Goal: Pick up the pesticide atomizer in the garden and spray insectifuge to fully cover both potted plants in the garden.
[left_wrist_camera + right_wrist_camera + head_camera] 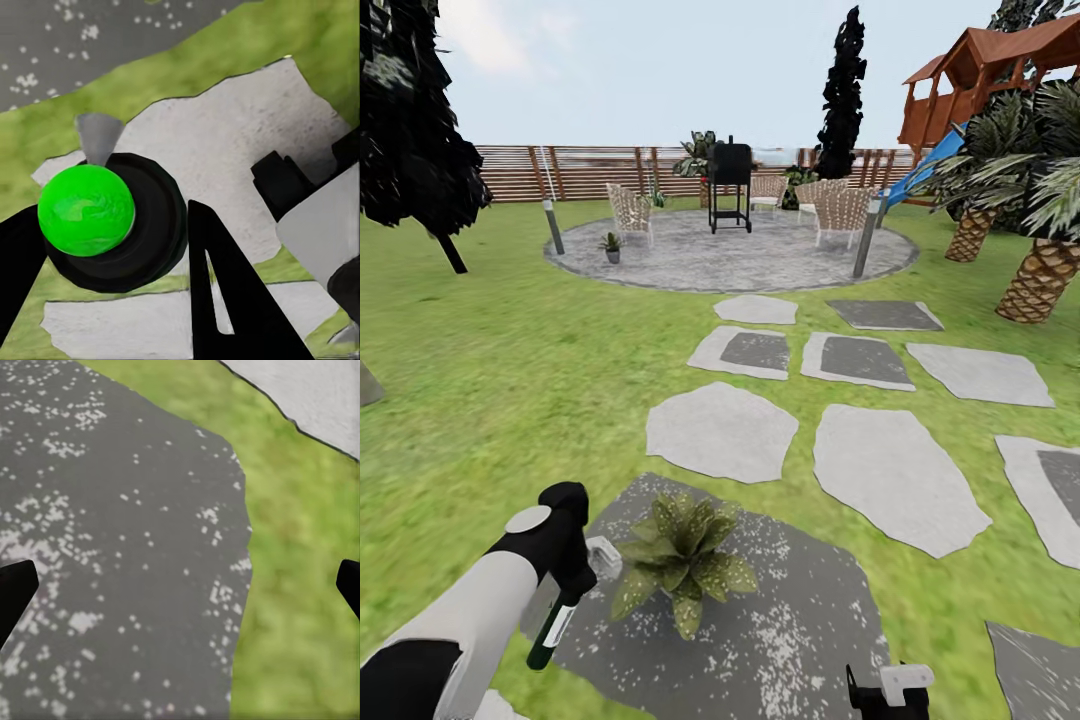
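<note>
My left gripper (567,588) is shut on the pesticide atomizer (553,628), a slim dark green bottle with a white label strip. The bottle hangs down and its pale trigger head (603,556) points toward the near potted plant (680,560). This leafy rosette sits on a dark grey stepping stone (780,620) dotted with pale specks. In the left wrist view the atomizer's round green end (86,210) sits between the black fingers (217,292). A second potted plant (611,246) stands far off on the patio's left side. My right gripper (180,592) is open over the speckled stone and the lawn.
Pale stepping stones (720,430) lead over the lawn to the round paved patio (760,262), which holds a black grill (730,185), wicker chairs and grey bollard lamps (867,238). Palms (1050,270) stand to the right, a dark tree (410,120) to the left. A brown fence runs behind.
</note>
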{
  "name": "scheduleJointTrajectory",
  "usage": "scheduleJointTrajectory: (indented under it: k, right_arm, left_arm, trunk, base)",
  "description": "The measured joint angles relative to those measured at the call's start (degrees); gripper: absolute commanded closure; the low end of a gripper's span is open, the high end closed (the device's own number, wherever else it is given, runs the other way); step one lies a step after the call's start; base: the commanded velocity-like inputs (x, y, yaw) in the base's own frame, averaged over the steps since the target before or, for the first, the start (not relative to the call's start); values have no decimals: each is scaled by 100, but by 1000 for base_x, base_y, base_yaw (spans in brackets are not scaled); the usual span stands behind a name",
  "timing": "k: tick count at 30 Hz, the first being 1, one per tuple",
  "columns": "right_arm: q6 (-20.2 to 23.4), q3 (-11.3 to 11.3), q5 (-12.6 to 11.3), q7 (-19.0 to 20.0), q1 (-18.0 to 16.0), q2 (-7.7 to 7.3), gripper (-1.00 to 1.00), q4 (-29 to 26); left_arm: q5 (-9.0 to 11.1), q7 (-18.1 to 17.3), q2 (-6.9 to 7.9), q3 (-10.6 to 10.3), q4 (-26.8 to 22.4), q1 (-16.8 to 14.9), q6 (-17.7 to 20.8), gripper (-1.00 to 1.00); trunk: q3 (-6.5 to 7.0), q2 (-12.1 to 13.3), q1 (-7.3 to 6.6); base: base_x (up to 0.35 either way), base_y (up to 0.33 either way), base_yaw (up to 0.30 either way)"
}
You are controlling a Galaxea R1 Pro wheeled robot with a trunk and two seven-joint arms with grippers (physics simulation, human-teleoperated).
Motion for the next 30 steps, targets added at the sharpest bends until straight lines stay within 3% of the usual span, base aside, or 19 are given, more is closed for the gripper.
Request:
scheduleJointTrajectory:
  k: [3,13,16,18,22,30]
  right_arm:
    - [0,0,0,0,0,0,-100,-1]
    - [0,0,0,0,0,0,-100,0]
    - [0,0,0,0,0,0,-100,-1]
    - [0,0,0,0,0,0,-100,-1]
    - [0,0,0,0,0,0,-100,-1]
    - [0,0,0,0,0,0,-100,-1]
  left_arm:
    - [-43,-196,-2,-15,-14,16,-9,100]
    - [-54,-223,15,-34,44,94,-37,100]
    - [-42,-233,-2,-16,-15,9,-15,100]
    - [-48,-231,-9,-13,-33,-331,-13,100]
    - [-43,-232,-17,-13,-20,-512,-10,100]
    - [-49,-216,9,-19,78,-315,-36,100]
  trunk:
    - [0,0,0]
    - [0,0,0]
    - [0,0,0]
    - [1,0,0]
    - [0,0,0]
    - [0,0,0]
  base:
    - [0,0,0]
    - [0,0,0]
    - [0,0,0]
    - [0,0,0]
    - [0,0,0]
    - [0,0,0]
